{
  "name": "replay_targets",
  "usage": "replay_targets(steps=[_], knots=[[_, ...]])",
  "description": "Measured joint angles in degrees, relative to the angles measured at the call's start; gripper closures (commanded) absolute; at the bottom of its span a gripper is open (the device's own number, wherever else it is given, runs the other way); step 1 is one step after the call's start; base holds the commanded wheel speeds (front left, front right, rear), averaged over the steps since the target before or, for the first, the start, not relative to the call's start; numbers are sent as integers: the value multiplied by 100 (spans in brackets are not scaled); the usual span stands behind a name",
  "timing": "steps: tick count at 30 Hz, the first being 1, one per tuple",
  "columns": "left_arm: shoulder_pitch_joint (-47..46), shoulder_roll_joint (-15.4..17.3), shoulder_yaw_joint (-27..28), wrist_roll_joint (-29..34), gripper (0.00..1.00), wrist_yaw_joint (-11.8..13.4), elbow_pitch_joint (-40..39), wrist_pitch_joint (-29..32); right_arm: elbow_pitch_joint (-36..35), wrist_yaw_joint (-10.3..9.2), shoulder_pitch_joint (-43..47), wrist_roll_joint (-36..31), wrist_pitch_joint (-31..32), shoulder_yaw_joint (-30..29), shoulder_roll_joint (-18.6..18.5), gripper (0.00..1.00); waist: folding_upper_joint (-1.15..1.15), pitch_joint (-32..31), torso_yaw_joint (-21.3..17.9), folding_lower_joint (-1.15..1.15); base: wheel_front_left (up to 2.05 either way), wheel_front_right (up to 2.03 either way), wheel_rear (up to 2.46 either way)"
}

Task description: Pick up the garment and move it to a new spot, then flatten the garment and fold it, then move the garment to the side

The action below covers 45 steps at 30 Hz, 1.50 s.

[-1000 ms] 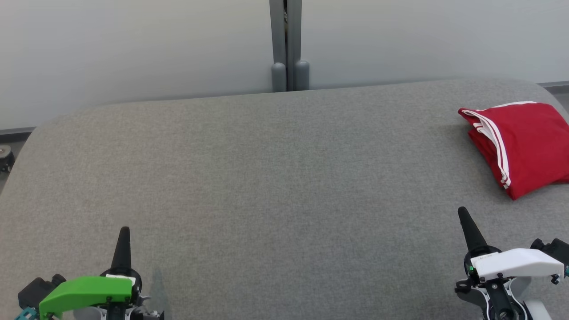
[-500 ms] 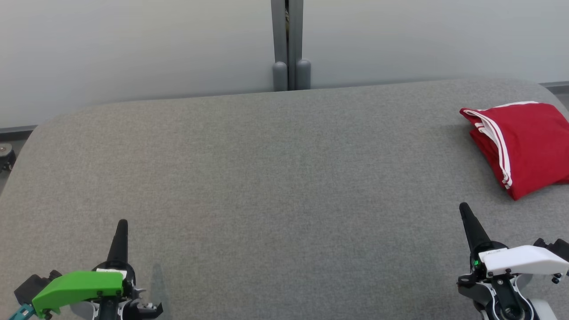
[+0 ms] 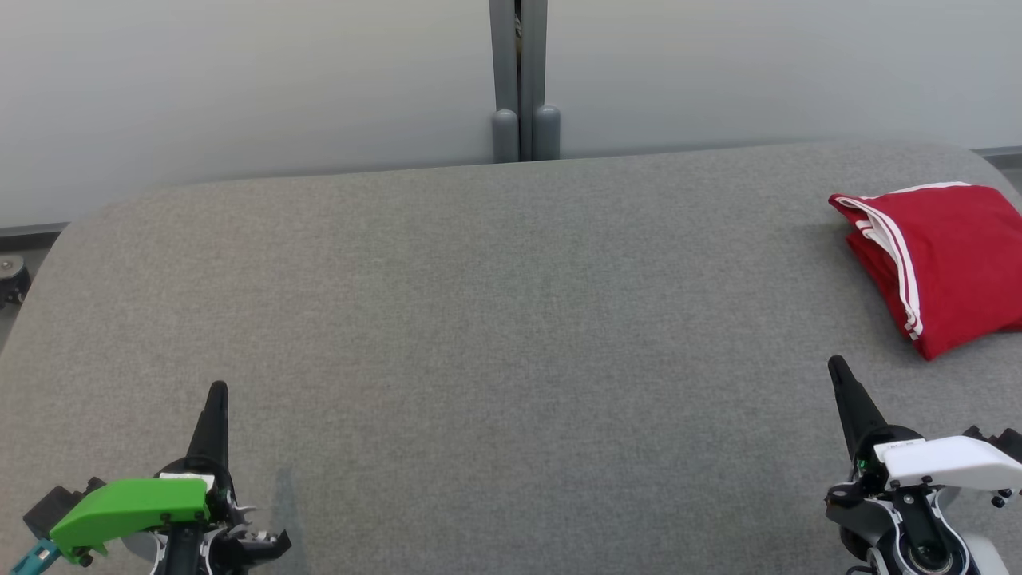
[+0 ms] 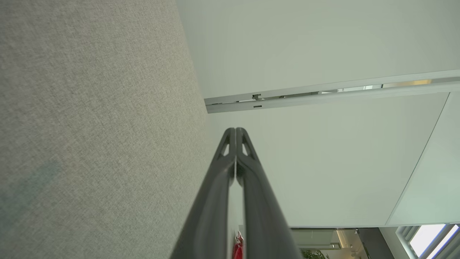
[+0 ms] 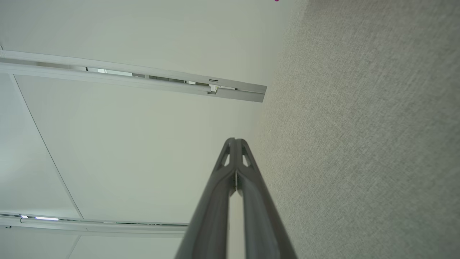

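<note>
The folded red garment (image 3: 942, 255), trimmed with white stripes, lies on the grey fabric-covered table (image 3: 511, 319). It is ahead of the right gripper (image 3: 837, 366) and a little out to that gripper's right, near the table's right edge. Gripper and cloth are apart, with bare grey surface between them. The right gripper is clenched on nothing, and its two dark fingers (image 5: 215, 201) are pressed together into a single point. The right wrist view shows the tips meeting.

The left gripper (image 3: 216, 391) is well apart from the garment, at the other side of the table. It too is clenched and holds nothing, and its fingers point forward over the surface. In the left wrist view a small sliver of red shows low down between the finger bases. It is probably the garment seen from afar, though it is too small to be sure.

Beyond both grippers, past the table's far edge, stands a pale wall (image 3: 239, 96) with a grey post (image 3: 524, 80) roughly midway between the two grippers.
</note>
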Motion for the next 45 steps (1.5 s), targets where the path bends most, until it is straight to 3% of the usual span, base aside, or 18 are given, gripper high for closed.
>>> replay_targets(steps=[20,45], knots=[[-133,2,92,-659,100,0,-48,196,-60,-1,-30,773,210,-69,-5,100,0,18,29,0,0,0,0],[-135,2,96,-661,100,0,-48,198,-66,-2,-38,788,210,-70,-8,100,0,18,30,0,0,0,0]])
